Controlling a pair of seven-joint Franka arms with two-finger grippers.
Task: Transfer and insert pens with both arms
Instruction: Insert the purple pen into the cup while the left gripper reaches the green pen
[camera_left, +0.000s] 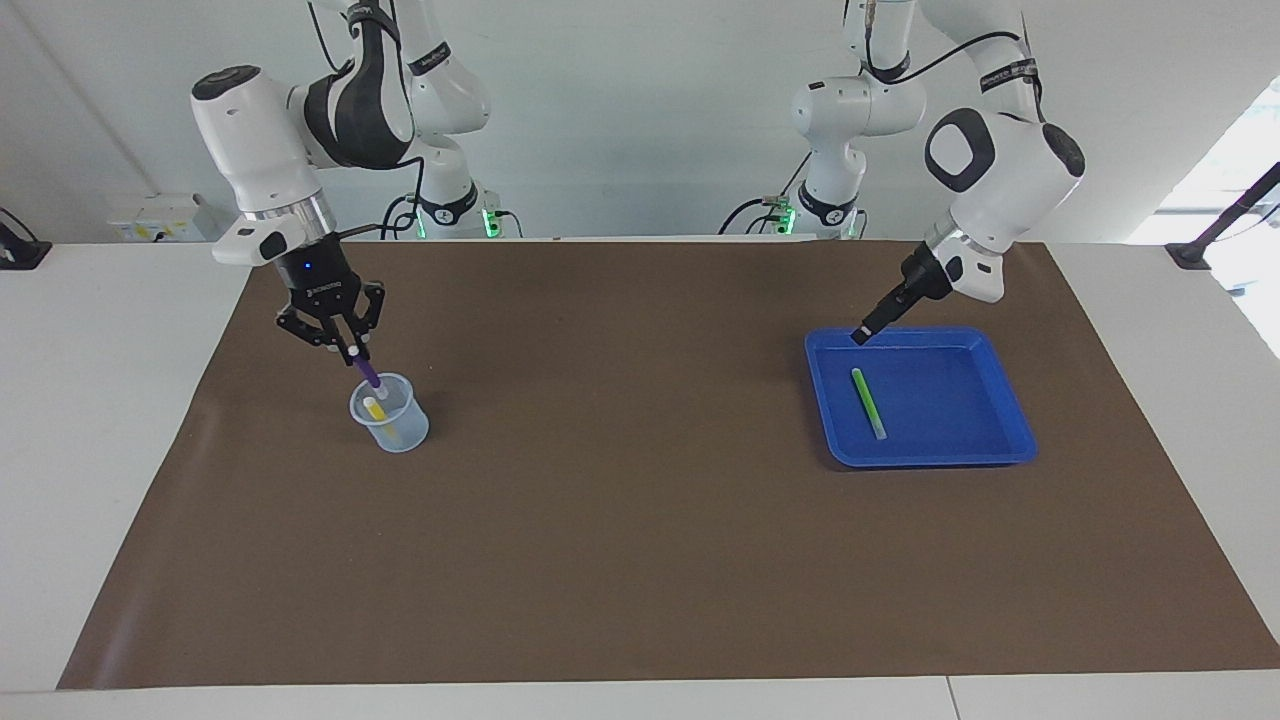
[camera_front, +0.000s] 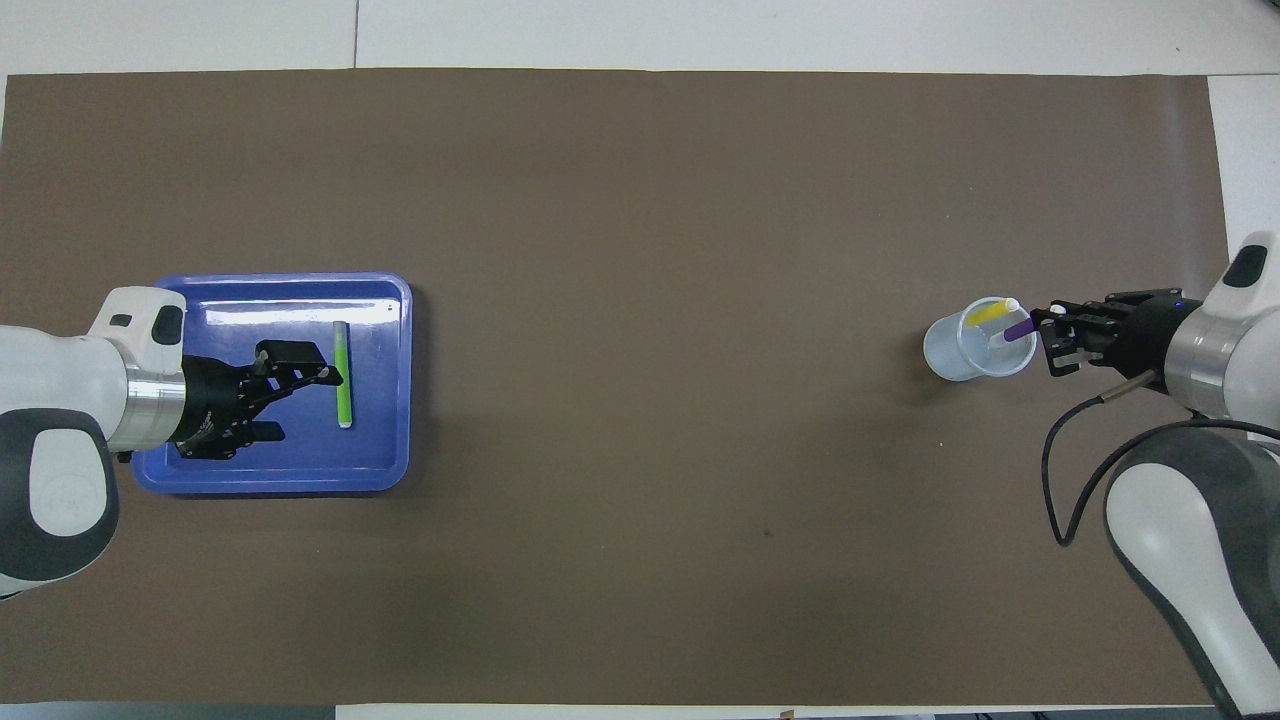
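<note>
The purple pen (camera_left: 367, 371) (camera_front: 1018, 329) hangs tilted, its lower end inside the mouth of the clear plastic cup (camera_left: 391, 421) (camera_front: 962, 354). My right gripper (camera_left: 350, 350) (camera_front: 1046, 334) is shut on the pen's upper end, just above the cup. A yellow pen (camera_left: 375, 408) (camera_front: 989, 313) leans inside the cup. The green pen (camera_left: 868, 402) (camera_front: 343, 375) lies flat in the blue tray (camera_left: 960, 410) (camera_front: 370, 450) toward the left arm's end of the table. My left gripper (camera_left: 860, 335) (camera_front: 298, 403) is open, well above the tray, beside the green pen and apart from it.
A brown mat (camera_left: 640, 500) (camera_front: 640, 200) covers the table's middle, with white tabletop around it. My two white arms with green-lit bases (camera_left: 447, 205) (camera_left: 815, 205) stand at the robots' edge of the table.
</note>
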